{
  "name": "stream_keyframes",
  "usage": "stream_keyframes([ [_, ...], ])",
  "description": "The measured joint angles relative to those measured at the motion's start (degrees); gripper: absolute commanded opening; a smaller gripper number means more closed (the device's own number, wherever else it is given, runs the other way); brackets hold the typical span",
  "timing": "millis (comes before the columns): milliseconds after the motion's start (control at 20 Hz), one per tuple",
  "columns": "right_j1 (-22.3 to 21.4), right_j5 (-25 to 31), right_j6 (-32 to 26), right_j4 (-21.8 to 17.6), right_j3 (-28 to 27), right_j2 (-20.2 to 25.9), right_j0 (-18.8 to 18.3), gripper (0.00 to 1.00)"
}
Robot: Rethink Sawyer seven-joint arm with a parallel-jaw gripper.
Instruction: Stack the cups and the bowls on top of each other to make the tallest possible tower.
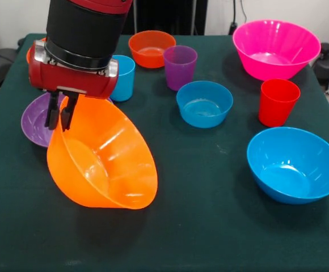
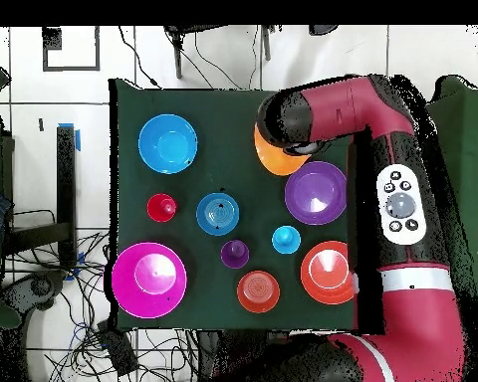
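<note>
The gripper pinched the rim of the big orange bowl — tilted, apparently mid-lift; next, setting it level as the base.

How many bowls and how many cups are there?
Bowls: 7 (large orange bowl, pink bowl, large blue bowl, purple bowl, red-orange bowl, small orange bowl, small blue bowl)
Cups: 3 (light blue cup, purple cup, red cup)
Total: 10
</note>
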Motion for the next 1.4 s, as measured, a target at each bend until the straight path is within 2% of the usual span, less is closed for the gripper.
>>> stream_keyframes([
  [1400, -0.16, -0.13, 0.0, -0.58, -1.02, -1.1, 3.04, 0.0],
])
